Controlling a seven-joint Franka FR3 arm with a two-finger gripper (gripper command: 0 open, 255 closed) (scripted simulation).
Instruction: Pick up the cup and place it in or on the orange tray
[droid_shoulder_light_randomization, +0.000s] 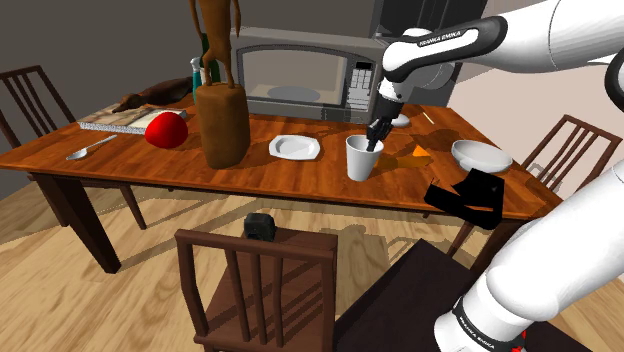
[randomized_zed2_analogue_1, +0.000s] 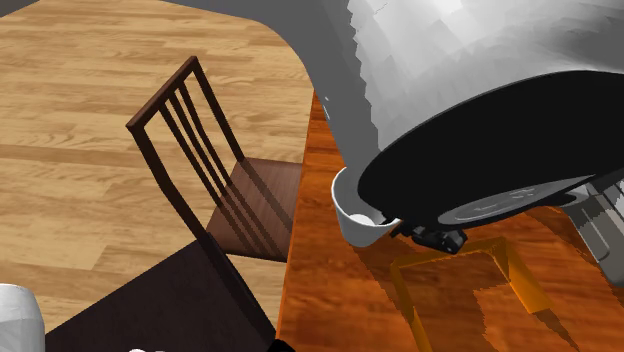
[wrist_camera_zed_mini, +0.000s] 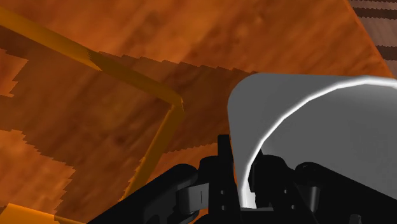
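- My claw (droid_shoulder_light_randomization: 374, 143) is clenched on the white cup (droid_shoulder_light_randomization: 362, 162), gripping its wall at the rim.
- Through the wrist view, the cup's (wrist_camera_zed_mini: 318, 146) wall stands between my two black fingers (wrist_camera_zed_mini: 222, 168), one inside and one outside.
- In the shoulder view, the cup stands upright on the wooden table (droid_shoulder_light_randomization: 300, 182), at 4 o'clock from a white plate (droid_shoulder_light_randomization: 295, 147) and 5 o'clock from the microwave (droid_shoulder_light_randomization: 300, 75).
- I cannot tell whether the cup's base touches the table or hangs just above it.
- A corner of the orange tray (droid_shoulder_light_randomization: 421, 153) shows at 3 o'clock from the cup, near it, with a white bowl (droid_shoulder_light_randomization: 481, 155) farther out the same way.
- In the second exterior view, the tray's (randomized_zed2_analogue_1: 462, 292) orange rim lies flat on the table at 5 o'clock from the cup (randomized_zed2_analogue_1: 350, 212).
- In that same view, the cup is outside the tray's rim, and a dark wooden chair (randomized_zed2_analogue_1: 222, 175) stands at 9 o'clock from it.
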